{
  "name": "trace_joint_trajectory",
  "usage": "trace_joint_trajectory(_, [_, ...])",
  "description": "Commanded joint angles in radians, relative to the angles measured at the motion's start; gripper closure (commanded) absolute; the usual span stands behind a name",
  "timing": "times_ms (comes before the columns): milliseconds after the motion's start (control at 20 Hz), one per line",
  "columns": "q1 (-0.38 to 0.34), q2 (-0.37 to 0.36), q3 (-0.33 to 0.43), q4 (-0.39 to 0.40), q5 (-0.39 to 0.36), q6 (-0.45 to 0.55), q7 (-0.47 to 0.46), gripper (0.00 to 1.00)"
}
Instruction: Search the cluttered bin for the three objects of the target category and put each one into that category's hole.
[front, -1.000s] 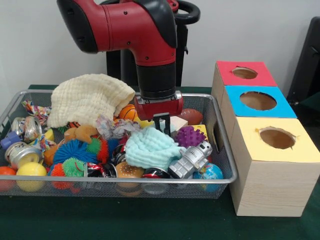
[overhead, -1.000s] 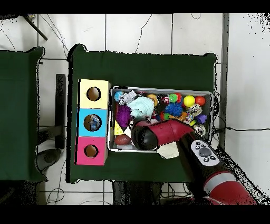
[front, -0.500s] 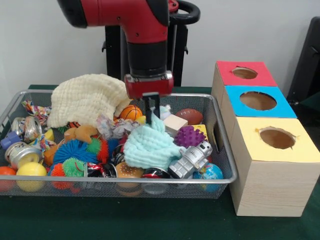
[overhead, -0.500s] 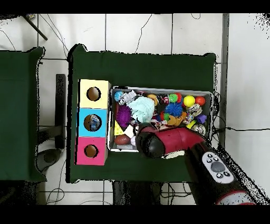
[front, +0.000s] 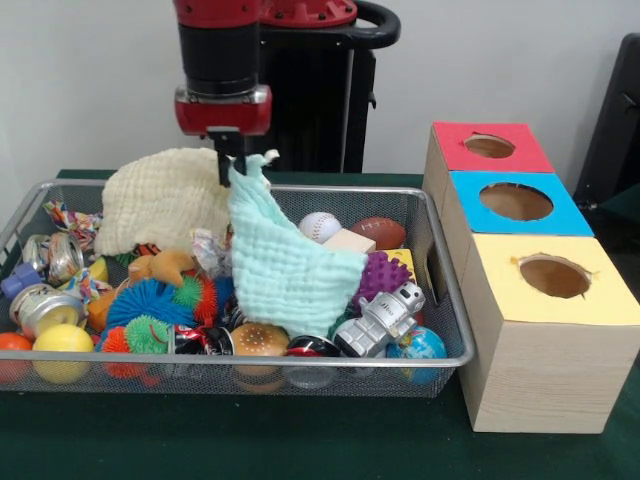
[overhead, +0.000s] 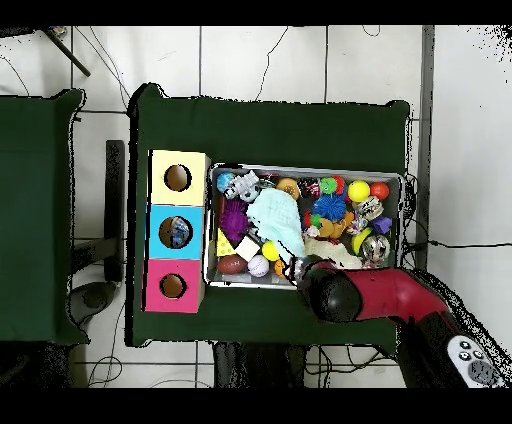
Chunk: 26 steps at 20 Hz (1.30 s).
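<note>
1. Since a second ago, the gripper (front: 232, 165) has risen and shifted toward the cream cloth (front: 170, 195), pulling the mint cloth (front: 285, 262) up with it.
2. Its fingers are clamped on the cloth's top corner; the arm hangs vertical above the wire bin (front: 445, 300).
3. Below, the cloth's lower edge drapes over toys beside the purple spiky ball (front: 380, 272).
4. At the bin's side stand the red (front: 490, 147), blue (front: 517, 202) and yellow (front: 553, 277) hole boxes.

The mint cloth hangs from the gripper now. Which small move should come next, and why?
Probably lift a little higher. The gripper pinches one corner of the mint cloth, but the cloth's lower edge rests among the toys in the wire bin, beside the purple spiky ball, so moving sideways now could drag them.
</note>
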Motion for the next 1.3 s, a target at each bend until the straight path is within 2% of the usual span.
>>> trace_joint_trajectory(50, [-0.082, -0.028, 0.102, 0.062, -0.015, 0.112, -0.205, 1.00])
trace_joint_trajectory(300, [-0.124, -0.021, 0.109, 0.057, -0.059, 0.116, -0.222, 1.00])
trace_joint_trajectory(600, [-0.172, -0.085, 0.125, 0.086, -0.071, 0.121, -0.237, 1.00])
trace_joint_trajectory(800, [-0.208, -0.152, 0.160, 0.123, -0.038, 0.153, -0.265, 1.00])
trace_joint_trajectory(1150, [-0.301, -0.276, 0.259, 0.158, 0.057, 0.275, -0.354, 1.00])
trace_joint_trajectory(1300, [-0.332, -0.290, 0.289, 0.177, 0.045, 0.273, -0.355, 1.00])
